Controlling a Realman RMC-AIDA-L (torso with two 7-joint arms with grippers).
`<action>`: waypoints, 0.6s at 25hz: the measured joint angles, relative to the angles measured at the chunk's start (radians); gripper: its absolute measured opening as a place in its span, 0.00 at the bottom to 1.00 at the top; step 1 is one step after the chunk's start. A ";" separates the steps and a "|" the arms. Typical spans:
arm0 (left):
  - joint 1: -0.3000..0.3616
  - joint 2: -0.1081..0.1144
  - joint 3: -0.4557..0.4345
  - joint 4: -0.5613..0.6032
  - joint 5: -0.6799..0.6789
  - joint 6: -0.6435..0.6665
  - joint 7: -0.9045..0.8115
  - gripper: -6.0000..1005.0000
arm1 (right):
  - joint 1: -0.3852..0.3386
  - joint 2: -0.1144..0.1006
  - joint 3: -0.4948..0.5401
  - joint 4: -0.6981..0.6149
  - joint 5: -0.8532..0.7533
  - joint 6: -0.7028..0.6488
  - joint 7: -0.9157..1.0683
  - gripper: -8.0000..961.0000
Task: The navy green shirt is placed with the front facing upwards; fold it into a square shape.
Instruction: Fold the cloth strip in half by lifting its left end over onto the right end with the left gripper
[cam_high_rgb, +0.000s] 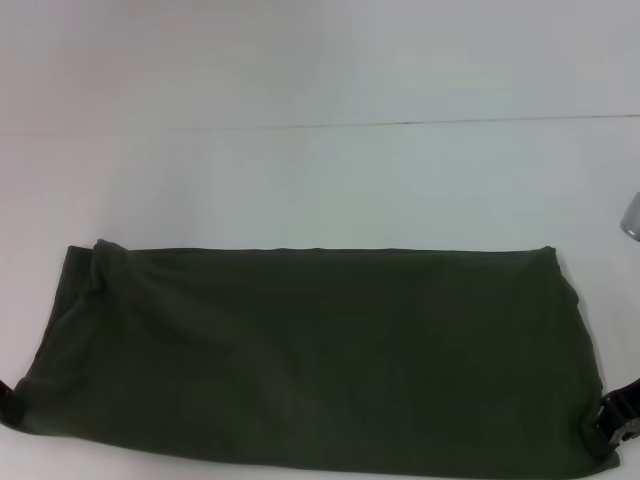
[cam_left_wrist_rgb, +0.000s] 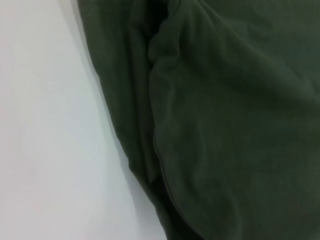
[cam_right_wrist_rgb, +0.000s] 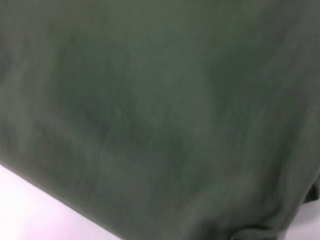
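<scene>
The navy green shirt lies on the white table as a wide dark olive band, folded lengthwise, with no print or collar showing. Its cloth fills most of the left wrist view, with folded edges running along one side. In the right wrist view the shirt covers nearly everything. My left gripper shows only as a black piece at the shirt's near left corner. My right gripper sits at the near right corner, touching the cloth edge.
Bare white table stretches behind the shirt to a far edge line. A small grey metallic object shows at the right border.
</scene>
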 joint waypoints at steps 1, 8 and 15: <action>0.000 0.000 0.000 0.000 0.000 0.000 0.001 0.02 | -0.002 -0.001 0.003 0.000 0.000 0.000 0.000 0.03; 0.000 -0.001 0.000 0.000 0.000 -0.004 -0.001 0.02 | -0.006 -0.010 0.021 -0.008 0.001 -0.027 -0.002 0.04; -0.003 -0.001 0.000 0.000 0.000 -0.004 -0.003 0.02 | -0.008 -0.015 0.024 -0.011 -0.001 -0.077 0.001 0.18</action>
